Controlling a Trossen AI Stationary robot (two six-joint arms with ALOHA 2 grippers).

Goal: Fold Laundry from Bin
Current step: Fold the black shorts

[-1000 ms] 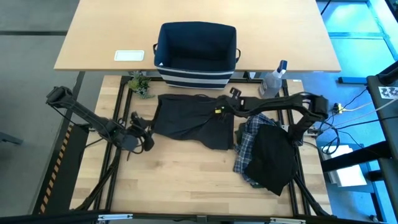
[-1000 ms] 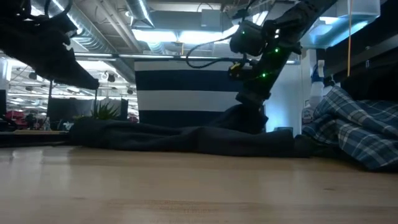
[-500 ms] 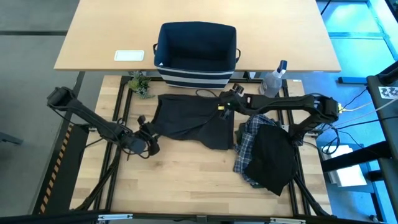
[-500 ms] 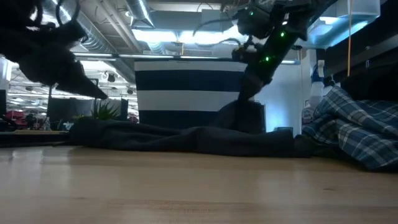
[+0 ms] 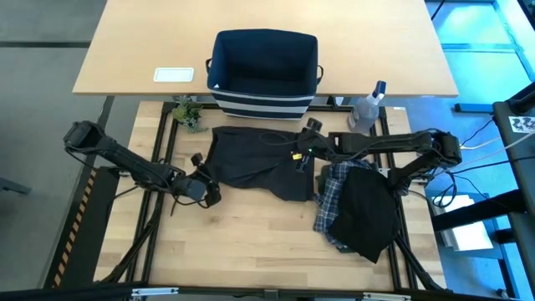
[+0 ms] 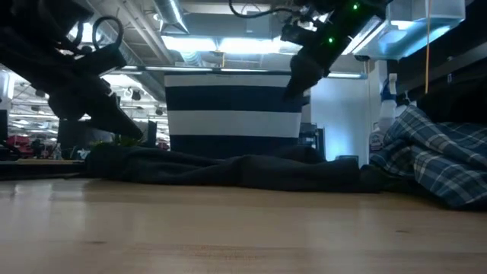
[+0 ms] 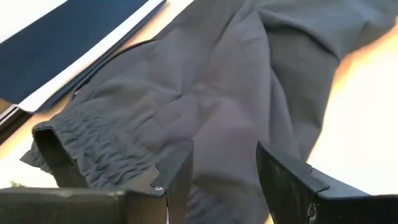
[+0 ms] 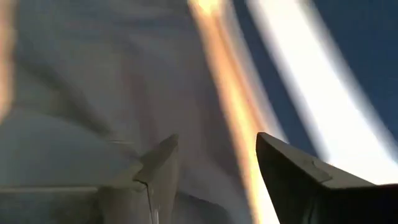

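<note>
High view lays out the wooden table (image 5: 251, 242) first, with a lighter table (image 5: 125, 50) butted against its far edge. On that far one stands the bin (image 5: 264, 73), navy with white stripes around its lower half, its dark inside showing no cloth from above. Just in front of the bin, on the near table, the charcoal-grey garment (image 5: 259, 163) lies spread flat, its gathered waistband at the left arm's side. Beside it toward the right arm, the blue-and-white plaid shirt (image 5: 334, 188) sits bunched up, and the black garment (image 5: 365, 213) lies heaped on top of it, covering most of it.

Both dark arms reach inward over the table. The left pincer (image 5: 203, 186) is at the charcoal-grey garment's left edge; the left wrist view shows its fingers (image 7: 180, 171) apart over the waistband, with nothing held between them. The right pincer (image 5: 308, 140) is above the garment's far right corner, near the bin; in the low view it hangs clear of the cloth, and the right wrist view shows its fingers (image 8: 161, 165) spread with nothing between them.

A clear spray bottle (image 5: 368, 109) stands near the bin's right side, a small green plant (image 5: 189, 113) near its left, and a white card (image 5: 174, 74) lies on the far table.
</note>
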